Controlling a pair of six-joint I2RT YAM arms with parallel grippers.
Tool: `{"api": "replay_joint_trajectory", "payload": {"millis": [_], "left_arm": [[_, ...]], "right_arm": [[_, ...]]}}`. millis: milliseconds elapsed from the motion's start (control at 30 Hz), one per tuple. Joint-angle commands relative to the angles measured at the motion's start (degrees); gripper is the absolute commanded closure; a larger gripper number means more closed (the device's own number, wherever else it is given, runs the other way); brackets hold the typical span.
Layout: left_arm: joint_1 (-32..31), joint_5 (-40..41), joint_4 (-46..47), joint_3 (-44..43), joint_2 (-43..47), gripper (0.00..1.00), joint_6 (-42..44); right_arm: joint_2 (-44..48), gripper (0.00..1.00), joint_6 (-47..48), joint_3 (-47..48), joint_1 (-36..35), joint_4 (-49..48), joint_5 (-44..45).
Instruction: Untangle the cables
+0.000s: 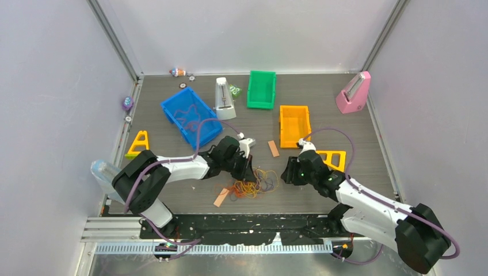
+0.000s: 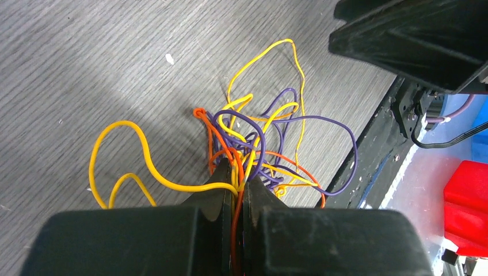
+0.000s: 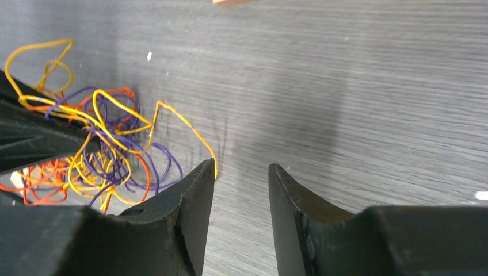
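Observation:
The cables (image 1: 253,185) lie as a loose tangle of yellow, orange and purple strands on the grey table, between the two arms. My left gripper (image 1: 248,168) comes down on the tangle's far side, near the middle. In the left wrist view its jaws (image 2: 240,175) are shut on an orange strand and yellow strands, and the rest of the cables (image 2: 259,135) spread out beyond the tips. My right gripper (image 1: 286,172) stands just right of the tangle. It is open (image 3: 241,168) with only bare table between its fingers. The cables (image 3: 103,149) lie to its left, one yellow loop beside its left fingertip (image 3: 204,172).
A blue bin (image 1: 190,115), green bin (image 1: 262,89) and orange bin (image 1: 294,125) stand behind. Two tan strips (image 1: 273,148) (image 1: 221,197) flank the tangle. A white metronome (image 1: 224,99), a pink metronome (image 1: 354,93), a yellow triangle (image 1: 138,144) and a yellow frame (image 1: 335,158) are around.

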State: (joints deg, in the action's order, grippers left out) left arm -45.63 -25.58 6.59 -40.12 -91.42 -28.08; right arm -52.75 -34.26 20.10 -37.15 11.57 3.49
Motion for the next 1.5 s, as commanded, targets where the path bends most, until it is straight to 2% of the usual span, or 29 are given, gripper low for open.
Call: {"api": "replay_joint_trajectory", "payload": {"millis": [0,167,333,467,600,633,667,700,767,833,1133,1300,1467], "left_arm": [[0.19,-0.05,1.53,1.19,2.75,1.00,0.84],[0.18,-0.41,2.80,1.90,2.94,1.00,0.63],[0.19,-0.34,3.17,2.12,3.43,1.00,0.57],[0.18,-0.64,2.99,1.93,3.54,1.00,0.75],[0.19,-0.18,2.76,2.10,4.22,1.00,0.78],[0.14,0.62,2.27,2.21,4.54,1.00,0.58],[0.18,1.67,2.03,2.46,4.96,1.00,0.45],[0.19,2.34,2.16,2.78,5.45,1.00,0.22],[0.19,3.94,2.53,3.74,6.65,1.00,-0.15],[0.19,5.45,2.63,4.68,8.07,1.00,-0.46],[0.36,18.28,-0.05,9.56,17.96,0.99,-2.60],[0.47,24.89,-5.25,9.71,21.47,0.88,-3.79],[0.53,35.14,-12.06,9.65,23.96,0.78,-5.85]], "right_arm": [[-3.30,0.56,3.86,0.48,0.57,-6.76,-10.93],[-6.90,0.55,5.12,1.61,0.61,-10.99,-15.71],[-12.13,0.50,7.02,4.58,0.52,-9.78,-11.18],[-17.43,0.50,8.40,7.24,0.40,-10.15,-10.23],[-21.72,0.57,9.20,8.96,-0.20,-10.58,-12.12],[-22.45,0.66,9.47,9.56,-0.62,-10.24,-12.33],[-22.64,0.70,9.87,10.12,-0.86,-9.53,-12.38],[-22.32,0.79,10.02,10.31,-0.93,-9.14,-12.24],[-20.51,0.88,10.48,10.96,-0.99,-7.47,-11.22],[-17.56,0.90,10.91,12.14,-0.95,-5.13,-9.22],[-3.98,0.95,14.33,22.97,-0.97,7.57,-3.70],[1.31,0.95,17.07,28.09,-0.91,9.56,-3.77],[4.66,0.94,18.02,34.49,-0.91,11.06,-0.91]]}}
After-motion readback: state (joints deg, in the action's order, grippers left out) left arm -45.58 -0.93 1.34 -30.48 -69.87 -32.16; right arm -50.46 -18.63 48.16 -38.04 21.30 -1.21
